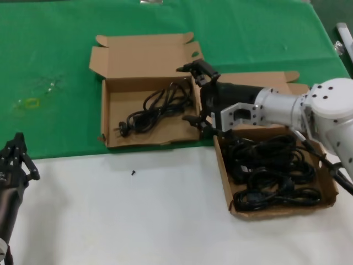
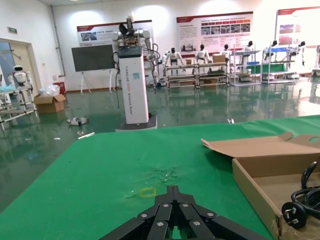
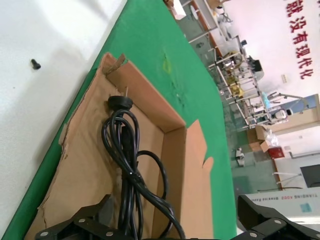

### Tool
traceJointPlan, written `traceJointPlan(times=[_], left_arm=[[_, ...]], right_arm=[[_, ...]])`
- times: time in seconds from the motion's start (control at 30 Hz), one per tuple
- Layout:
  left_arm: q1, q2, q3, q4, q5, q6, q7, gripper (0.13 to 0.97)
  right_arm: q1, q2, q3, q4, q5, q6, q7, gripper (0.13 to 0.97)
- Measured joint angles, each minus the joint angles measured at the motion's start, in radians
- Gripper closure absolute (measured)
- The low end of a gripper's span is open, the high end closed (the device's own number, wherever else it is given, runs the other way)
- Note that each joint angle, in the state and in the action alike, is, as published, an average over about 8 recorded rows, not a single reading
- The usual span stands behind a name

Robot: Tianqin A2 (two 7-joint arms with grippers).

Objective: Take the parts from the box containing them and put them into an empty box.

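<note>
The box containing the parts lies at the right on the white table, with several black coiled cords in it. The empty box lies to its left on the green cloth, lid back, and one cord lies inside; the same cord shows in the right wrist view with its plug at the box's left end. My right gripper hovers open over that box's right end, its fingers wide on either side of the cord's near end and not closed on it. My left gripper waits shut at the lower left.
A small black screw lies on the white table in front of the left box. A yellow mark sits on the green cloth at the far left. The right box's lid lies flat behind my right arm.
</note>
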Motion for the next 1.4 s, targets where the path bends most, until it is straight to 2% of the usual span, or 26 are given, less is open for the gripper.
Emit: traceJointPlan(times=[0.33,0.47,0.73,0.87,1.13,1.17,1.4], left_arm=[[0.000,0.000,0.000,0.000,0.000,0.000,0.000,0.938],[0.000,0.000,0.000,0.000,0.000,0.000,0.000,0.929],[0.000,0.000,0.000,0.000,0.000,0.000,0.000,0.832],[0.000,0.000,0.000,0.000,0.000,0.000,0.000,0.832],[0.000,0.000,0.000,0.000,0.000,0.000,0.000,0.665],[0.000,0.000,0.000,0.000,0.000,0.000,0.000,0.665],[0.000,0.000,0.000,0.000,0.000,0.000,0.000,0.469]], right_arm=[[-0.047,0.028,0.002,0.085,0.002,0.014,0.060,0.175],[-0.077,0.028,0.013,0.112,0.009,0.039,0.094,0.158],[-0.161,0.027,0.043,0.187,0.030,0.108,0.193,0.130],[-0.209,0.026,0.060,0.230,0.041,0.148,0.249,0.129],[-0.302,0.025,0.093,0.314,0.064,0.226,0.360,0.129],[-0.314,0.025,0.097,0.325,0.067,0.236,0.374,0.129],[-0.396,0.024,0.127,0.399,0.087,0.305,0.471,0.129]])
